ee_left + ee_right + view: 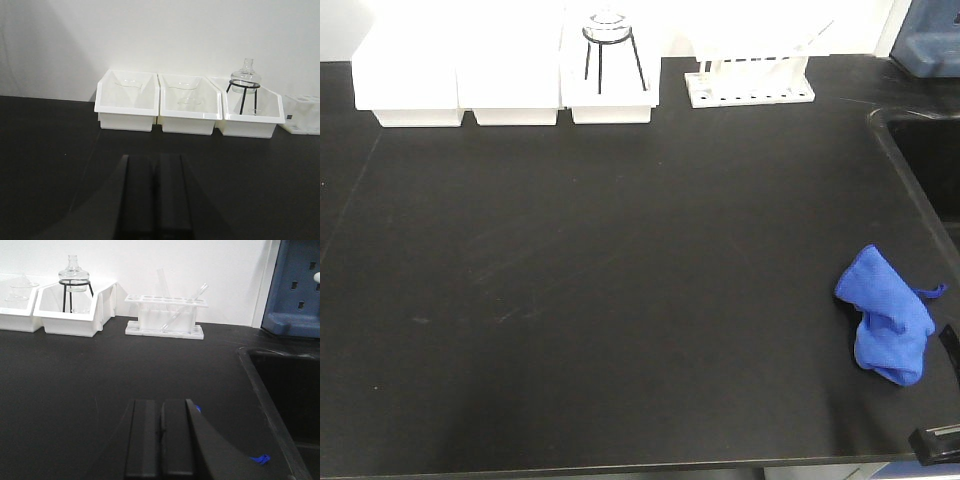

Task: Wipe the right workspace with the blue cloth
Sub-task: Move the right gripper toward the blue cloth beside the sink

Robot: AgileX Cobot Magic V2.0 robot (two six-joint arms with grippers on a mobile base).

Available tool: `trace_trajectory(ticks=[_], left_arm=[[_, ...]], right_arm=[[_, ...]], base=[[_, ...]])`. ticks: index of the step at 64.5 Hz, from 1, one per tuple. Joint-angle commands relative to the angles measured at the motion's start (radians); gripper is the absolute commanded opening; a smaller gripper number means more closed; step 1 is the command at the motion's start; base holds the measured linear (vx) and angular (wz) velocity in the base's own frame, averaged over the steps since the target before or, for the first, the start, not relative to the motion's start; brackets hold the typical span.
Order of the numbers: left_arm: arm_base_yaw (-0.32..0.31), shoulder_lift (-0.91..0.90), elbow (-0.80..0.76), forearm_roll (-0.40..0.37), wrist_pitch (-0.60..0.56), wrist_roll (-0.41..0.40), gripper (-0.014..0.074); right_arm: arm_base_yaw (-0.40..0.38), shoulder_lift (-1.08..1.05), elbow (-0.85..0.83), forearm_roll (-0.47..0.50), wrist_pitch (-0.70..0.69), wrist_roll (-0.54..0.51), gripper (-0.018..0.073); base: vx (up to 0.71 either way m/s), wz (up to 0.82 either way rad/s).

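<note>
One blue cloth [887,315] is seen bunched at the lower right of the front view, laid on a matte black benchtop [600,280], below one sunken black sink [920,150] at the right edge. Along the top, against a white wall [150,35], three white bins [510,95] are lined up beside one white tube rack [750,85]; the rightmost bin is occupied by one glass flask [606,28] on a black tripod stand [610,60], and a few glass tubes [185,307] are leaned in the rack. In the wrist views, the left gripper [156,162] and the right gripper [161,407] are each shown with fingers pressed together on nothing.
</note>
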Motion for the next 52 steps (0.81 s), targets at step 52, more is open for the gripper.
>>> trace_trajectory(ticks=[52], left_arm=[[0.0,-0.008,0.024,-0.002,-0.078,-0.006,-0.0006]], right_arm=[[-0.006,0.0,0.013,-0.001,-0.076,-0.004,-0.0008]], base=[[0.0,0.0]])
